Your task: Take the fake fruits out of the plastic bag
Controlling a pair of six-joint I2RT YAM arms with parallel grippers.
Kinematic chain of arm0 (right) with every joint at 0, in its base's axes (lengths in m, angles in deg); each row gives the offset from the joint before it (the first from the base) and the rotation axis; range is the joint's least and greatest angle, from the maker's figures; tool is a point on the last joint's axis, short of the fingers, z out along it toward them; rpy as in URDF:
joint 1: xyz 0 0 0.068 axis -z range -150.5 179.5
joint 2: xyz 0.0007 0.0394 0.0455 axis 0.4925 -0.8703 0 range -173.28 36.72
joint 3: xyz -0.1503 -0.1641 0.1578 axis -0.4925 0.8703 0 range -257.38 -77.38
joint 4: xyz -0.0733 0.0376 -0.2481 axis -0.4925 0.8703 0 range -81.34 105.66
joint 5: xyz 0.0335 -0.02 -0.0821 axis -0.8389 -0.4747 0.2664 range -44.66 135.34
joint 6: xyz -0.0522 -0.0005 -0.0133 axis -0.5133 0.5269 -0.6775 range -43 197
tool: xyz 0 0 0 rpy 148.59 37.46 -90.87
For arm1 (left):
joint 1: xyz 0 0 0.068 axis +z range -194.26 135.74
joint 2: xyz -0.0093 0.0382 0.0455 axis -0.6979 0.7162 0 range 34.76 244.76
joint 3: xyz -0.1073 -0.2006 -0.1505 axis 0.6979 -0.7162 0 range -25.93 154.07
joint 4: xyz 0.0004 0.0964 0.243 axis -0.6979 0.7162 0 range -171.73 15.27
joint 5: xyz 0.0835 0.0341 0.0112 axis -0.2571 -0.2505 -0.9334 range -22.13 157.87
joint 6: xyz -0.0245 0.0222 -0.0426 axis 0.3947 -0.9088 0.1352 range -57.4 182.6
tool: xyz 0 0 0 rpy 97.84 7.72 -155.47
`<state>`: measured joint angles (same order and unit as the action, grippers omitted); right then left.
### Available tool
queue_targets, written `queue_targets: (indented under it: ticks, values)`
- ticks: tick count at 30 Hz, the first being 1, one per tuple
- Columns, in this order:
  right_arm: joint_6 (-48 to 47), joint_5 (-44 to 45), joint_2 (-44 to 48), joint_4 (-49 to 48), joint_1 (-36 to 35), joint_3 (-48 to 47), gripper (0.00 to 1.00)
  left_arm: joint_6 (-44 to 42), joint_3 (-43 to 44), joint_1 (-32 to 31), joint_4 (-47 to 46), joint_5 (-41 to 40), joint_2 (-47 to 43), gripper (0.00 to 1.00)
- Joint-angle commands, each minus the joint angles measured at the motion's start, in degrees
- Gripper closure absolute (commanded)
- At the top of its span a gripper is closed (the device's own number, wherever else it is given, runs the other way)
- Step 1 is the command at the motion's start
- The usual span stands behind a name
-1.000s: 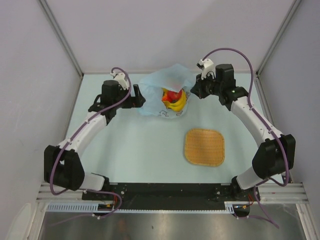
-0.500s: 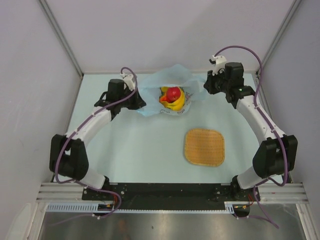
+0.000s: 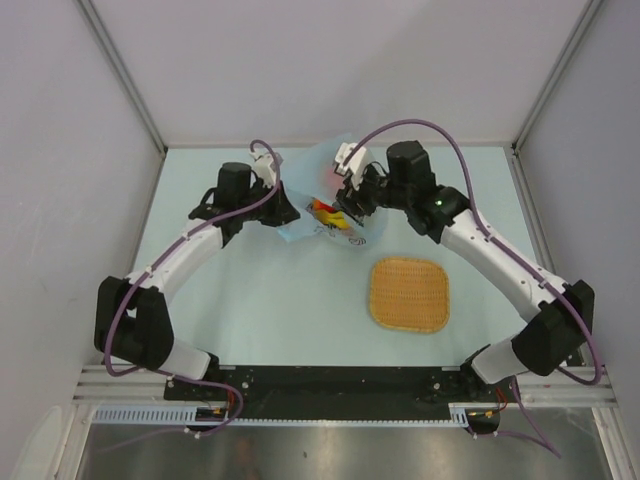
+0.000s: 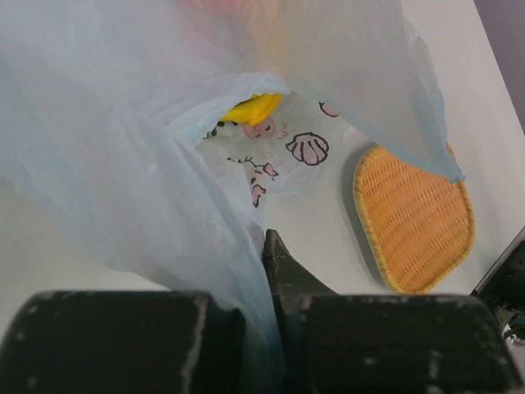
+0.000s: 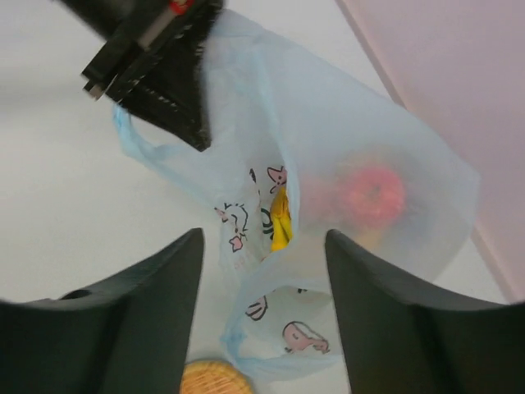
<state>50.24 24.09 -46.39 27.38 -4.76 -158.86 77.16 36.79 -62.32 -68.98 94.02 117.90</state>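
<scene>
plastic bag (image 3: 318,170): we find it crumpled at the far middle of the table (image 3: 250,290), light blue and translucent, between the two grippers.
left gripper (image 3: 283,211): the top view shows us only that it meets the bag's left edge. the left wrist view shows its jaws drawn nearly together, with a fold of bag film running down between them and pinched there.
right gripper (image 5: 262,312): in the top view it hangs over the bag's right half, and we cannot judge its jaws from there. its own wrist view shows the two fingers (image 5: 139,316) spread wide, nothing between them, with the bag below.
fake fruits (image 3: 322,208): from above we make out just a small red and yellow patch inside the bag. the right wrist view separates them: a red apple (image 5: 373,195) blurred behind the film, and a yellow banana (image 5: 280,220) lower in the opening. the left wrist view gives us a yellow fruit (image 4: 250,108) at the bag's mouth; the apple shows there only as a faint blur through the film.
bag print: dark-lined cartoon figures with pink, clear in both wrist views, including a shell print (image 4: 307,148); in the top view they are too small for us to read.
woven mat (image 3: 409,294): orange-yellow, rounded square, flat on the table, apart from the bag and nearer the arm bases, on the right.
</scene>
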Motion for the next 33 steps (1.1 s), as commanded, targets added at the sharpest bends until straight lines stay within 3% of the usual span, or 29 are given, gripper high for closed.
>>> queue_targets:
  ticks: [1,3,11,16,24,27,30,31,33]
  values:
    - [-10.0,-6.9,-4.4,1.6,-1.5,-1.5,0.43,0.5,3.4,0.5,-0.1,0.9,-0.2,0.78]
    - [-13.5,-8.5,-7.2,2.6,-1.6,-2.7,0.51,0.5,4.3,0.8,-0.1,2.3,0.4,0.75]
    - [-15.0,-11.5,-19.0,9.0,-2.2,-11.4,0.66,1.4,5.2,1.2,-1.0,4.1,0.9,0.93]
    - [-12.9,-10.2,-27.2,9.4,-2.2,-15.6,0.68,0.5,5.2,1.4,-0.5,3.6,0.5,0.99]
    - [-16.2,1.4,-34.6,7.5,-0.5,-19.3,0.68,-1.5,6.4,2.3,1.4,3.6,1.2,1.0]
    - [-19.6,1.9,-35.9,10.2,0.9,-20.4,0.67,-1.9,6.5,2.8,2.0,3.6,1.2,1.0]
    - [-23.2,3.9,-36.9,11.2,1.6,-20.6,0.57,-2.3,6.5,3.0,1.9,3.8,1.2,1.0]
    - [-24.3,3.9,-37.1,11.5,1.7,-20.7,0.46,-2.4,6.6,3.0,2.0,3.8,1.2,1.0]
    - [-28.2,4.9,-38.4,14.2,1.4,-22.0,0.35,-2.5,6.5,3.1,2.0,3.8,1.2,1.0]
